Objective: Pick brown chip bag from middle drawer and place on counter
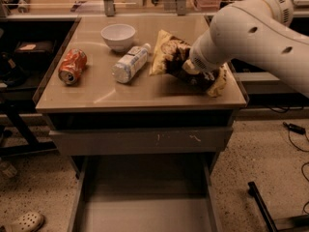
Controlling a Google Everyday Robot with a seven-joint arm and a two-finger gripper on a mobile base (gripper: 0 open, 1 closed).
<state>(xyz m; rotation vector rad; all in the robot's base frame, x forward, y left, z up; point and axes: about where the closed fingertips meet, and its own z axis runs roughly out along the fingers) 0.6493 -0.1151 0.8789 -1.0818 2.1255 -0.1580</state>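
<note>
The brown chip bag point(169, 57) lies on the counter point(145, 93) at its right side, with one pale yellow end toward the bowl and the other point(218, 83) near the right edge. My gripper point(191, 70) is at the bag's middle, largely hidden under the big white arm point(246, 33) that reaches in from the right. The middle drawer point(145, 211) stands pulled open below the counter, and its grey floor is bare.
On the counter stand a white bowl point(118, 35), a lying plastic bottle point(129, 64) and a lying orange soda can point(72, 66). A shut grey drawer front with pale scratches point(145, 140) sits above the open drawer. A sandal point(24, 222) and cables point(294, 129) lie on the floor.
</note>
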